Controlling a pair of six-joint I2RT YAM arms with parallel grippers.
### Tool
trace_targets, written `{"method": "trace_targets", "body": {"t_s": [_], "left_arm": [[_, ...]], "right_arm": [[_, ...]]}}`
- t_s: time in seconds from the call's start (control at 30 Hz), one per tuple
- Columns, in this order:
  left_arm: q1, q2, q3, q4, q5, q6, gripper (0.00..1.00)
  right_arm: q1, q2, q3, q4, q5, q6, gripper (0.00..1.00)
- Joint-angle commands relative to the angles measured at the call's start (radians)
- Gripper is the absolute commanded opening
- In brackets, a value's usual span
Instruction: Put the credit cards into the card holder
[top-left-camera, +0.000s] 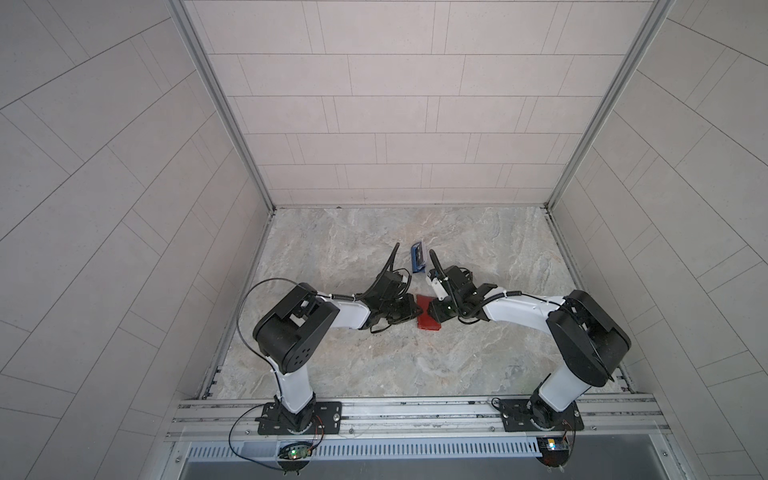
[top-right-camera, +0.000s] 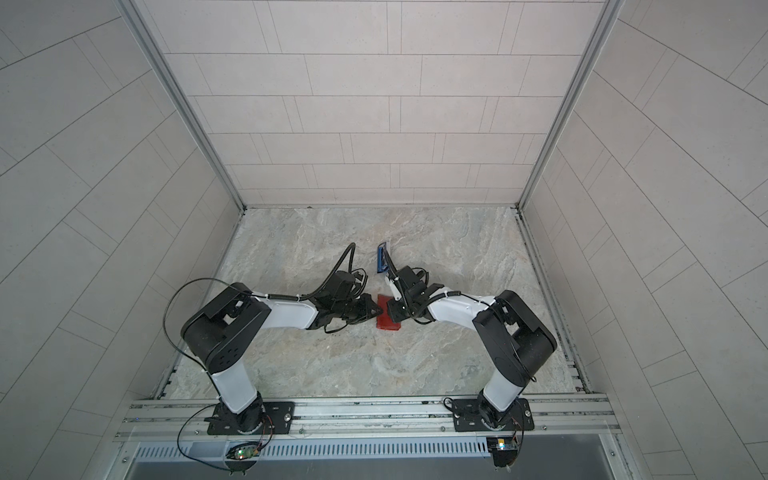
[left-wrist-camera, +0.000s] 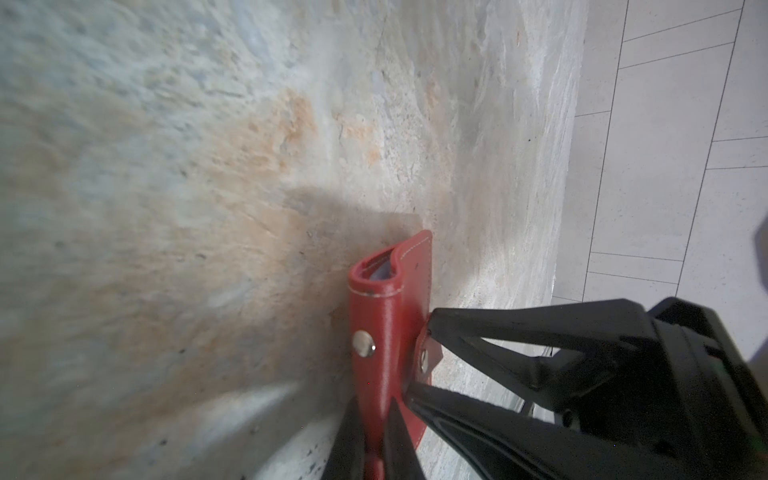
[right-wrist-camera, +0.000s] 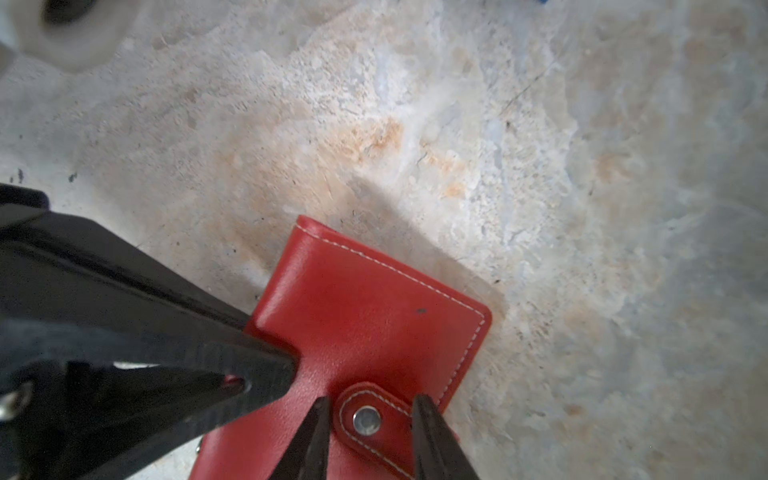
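Left arm (top-left-camera: 291, 328): base at 7 o'clock, elbow raised, forearm pointing toward 3 o'clock.
Right arm (top-left-camera: 582, 332): base at 5 o'clock, forearm toward 9 o'clock.
Left gripper (right-wrist-camera: 249, 380): pinched tight (red leather between the tips).
Right gripper (right-wrist-camera: 372, 401): jaws apart, tips pointing down.

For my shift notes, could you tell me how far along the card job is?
Looks done: no loose cards show on the table; something pale sits inside the folded card holder. In hand: the left pincer clamps its cover while the right pincer straddles the snap tab. Left: probably pressing the snap shut; its stud is bare.
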Motion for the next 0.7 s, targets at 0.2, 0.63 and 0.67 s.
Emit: {"method": "trace_targets", "body": {"t_s": [0.2, 0.63, 0.67], "left_arm": [[-0.012, -0.038, -0.010, -0.005, -0.014, -0.004, 0.09], [-0.013, -0.068, -0.006, -0.092, -0.081, 0.034, 0.09], [-0.013, -0.070, -0.007, -0.103, -0.091, 0.038, 0.09]], "right_arm": [[0.046, 0.055, 0.033, -0.103, 0.184, -0.030, 0.32], [0.055, -0.015, 0.027, -0.144, 0.323, -0.015, 0.00], [0.055, -0.024, 0.024, -0.144, 0.327, -0.013, 0.00]]}}
